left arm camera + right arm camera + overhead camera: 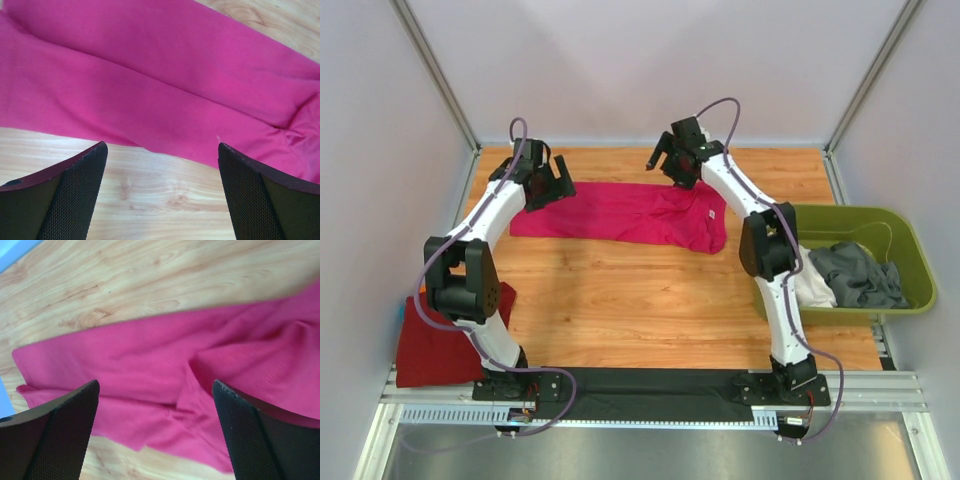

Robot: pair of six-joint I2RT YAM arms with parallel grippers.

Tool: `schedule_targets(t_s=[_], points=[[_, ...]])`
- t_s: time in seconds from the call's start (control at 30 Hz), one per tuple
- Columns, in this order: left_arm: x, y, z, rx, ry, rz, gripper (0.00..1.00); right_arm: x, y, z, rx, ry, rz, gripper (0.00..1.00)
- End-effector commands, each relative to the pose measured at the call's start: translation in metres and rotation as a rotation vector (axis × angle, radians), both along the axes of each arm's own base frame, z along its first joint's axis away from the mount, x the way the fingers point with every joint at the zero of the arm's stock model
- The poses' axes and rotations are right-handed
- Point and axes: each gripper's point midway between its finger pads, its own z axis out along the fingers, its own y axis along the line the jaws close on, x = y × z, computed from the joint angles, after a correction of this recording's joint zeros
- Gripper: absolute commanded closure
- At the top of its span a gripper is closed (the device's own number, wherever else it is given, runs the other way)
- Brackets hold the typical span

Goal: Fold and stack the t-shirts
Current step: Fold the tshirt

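A bright magenta t-shirt [620,215] lies folded into a long strip across the far middle of the wooden table [640,300]. My left gripper [552,188] hovers open over the strip's left end; in the left wrist view the gripper [162,145] frames the magenta cloth [150,85] and its near edge, holding nothing. My right gripper [665,160] is raised above the strip's far right part, open and empty. The right wrist view has that gripper [155,382] over rumpled magenta cloth [165,370]. A darker red t-shirt [440,340] lies folded at the table's near left corner.
An olive-green bin [910,250] stands at the right edge, holding a grey t-shirt [855,270] and a white one [812,288]. Pale walls and metal posts close in the table on three sides. Bare wood lies between the magenta strip and the arm bases.
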Motion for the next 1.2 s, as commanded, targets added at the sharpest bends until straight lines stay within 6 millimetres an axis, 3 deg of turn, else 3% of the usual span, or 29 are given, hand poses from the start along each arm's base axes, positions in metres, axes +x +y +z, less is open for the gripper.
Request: schedule_targets(t_s=[0.0,0.03,0.07,0.23,0.37,0.8,1.17], points=[[0.005,-0.024,0.022,-0.025,-0.079,-0.087,0.03,-0.027,-0.042,0.061,-0.11,-0.076,-0.042,0.03],[0.003,-0.024,0.021,-0.028,-0.072,-0.084,0.03,-0.036,-0.047,0.072,-0.116,-0.085,-0.047,0.02],[0.001,-0.024,0.023,-0.033,-0.073,-0.08,0.03,-0.043,-0.049,0.07,-0.124,-0.072,-0.047,0.02],[-0.014,-0.021,0.027,-0.039,-0.06,-0.063,0.03,-0.075,-0.061,0.029,-0.153,0.037,-0.058,0.0],[-0.028,-0.014,0.029,-0.015,-0.046,-0.039,0.03,-0.078,-0.055,0.009,-0.117,0.08,-0.075,0.0],[-0.026,-0.005,0.032,0.031,-0.062,-0.023,0.02,-0.04,-0.04,-0.018,-0.064,0.091,-0.155,0.0],[-0.016,-0.002,0.042,0.031,-0.074,-0.036,0.02,-0.02,-0.03,-0.018,-0.026,0.046,-0.18,0.0]])
